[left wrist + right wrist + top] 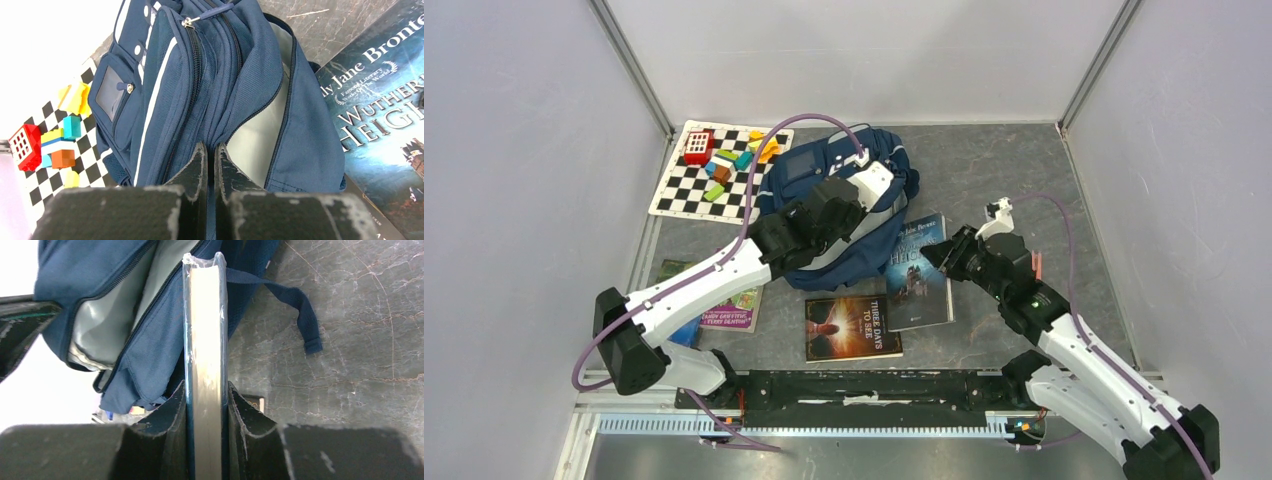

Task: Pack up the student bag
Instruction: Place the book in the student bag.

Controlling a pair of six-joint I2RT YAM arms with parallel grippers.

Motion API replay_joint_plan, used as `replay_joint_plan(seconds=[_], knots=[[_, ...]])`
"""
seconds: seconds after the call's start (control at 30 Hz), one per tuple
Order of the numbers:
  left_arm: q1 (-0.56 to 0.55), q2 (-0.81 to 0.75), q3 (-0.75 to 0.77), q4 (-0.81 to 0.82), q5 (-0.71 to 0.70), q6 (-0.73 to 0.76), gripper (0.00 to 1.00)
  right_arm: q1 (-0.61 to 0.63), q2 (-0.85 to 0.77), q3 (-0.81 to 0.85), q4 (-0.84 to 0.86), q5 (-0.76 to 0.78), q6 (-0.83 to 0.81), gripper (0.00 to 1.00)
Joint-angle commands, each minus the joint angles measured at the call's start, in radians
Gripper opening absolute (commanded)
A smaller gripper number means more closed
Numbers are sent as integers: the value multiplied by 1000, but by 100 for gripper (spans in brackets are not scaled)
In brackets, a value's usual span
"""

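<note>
My left fingers [192,172] are pinched shut on the rim of the bag [225,75]. It lies mid-worktop [1024,170], navy with pale stripes, its main pocket gaping on grey lining. Nothing looks packed yet. My right fingers [170,420] clamp a book [205,340] edge-on at the mouth. Another paperback [852,327] waits nearby.

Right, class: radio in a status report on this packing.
Left end effector shut on student bag flap, compartment open. Right end effector clamping Wuthering Heights book by the bag. Nothing blocking the opening.
</note>
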State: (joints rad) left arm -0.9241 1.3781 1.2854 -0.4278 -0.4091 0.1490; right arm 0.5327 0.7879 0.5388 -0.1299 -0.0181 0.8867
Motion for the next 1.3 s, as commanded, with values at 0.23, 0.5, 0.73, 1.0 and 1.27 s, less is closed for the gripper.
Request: replay_joint_plan(seconds=[0.23, 0.5, 0.73, 1.0, 1.27], knots=[[3, -58, 23, 154, 39, -20, 2, 8, -193, 116, 18, 209, 93, 0], [2, -45, 41, 144, 109, -69, 2, 8, -228, 110, 23, 197, 130, 0], [2, -41, 35, 157, 156, -86, 2, 13, -193, 6, 215, 59, 239, 0], [2, -49, 5, 187, 207, -89, 2, 65, -77, -15, 364, 36, 293, 0], [4, -95, -4, 214, 270, -132, 2, 76, 92, -77, 480, 74, 321, 0]])
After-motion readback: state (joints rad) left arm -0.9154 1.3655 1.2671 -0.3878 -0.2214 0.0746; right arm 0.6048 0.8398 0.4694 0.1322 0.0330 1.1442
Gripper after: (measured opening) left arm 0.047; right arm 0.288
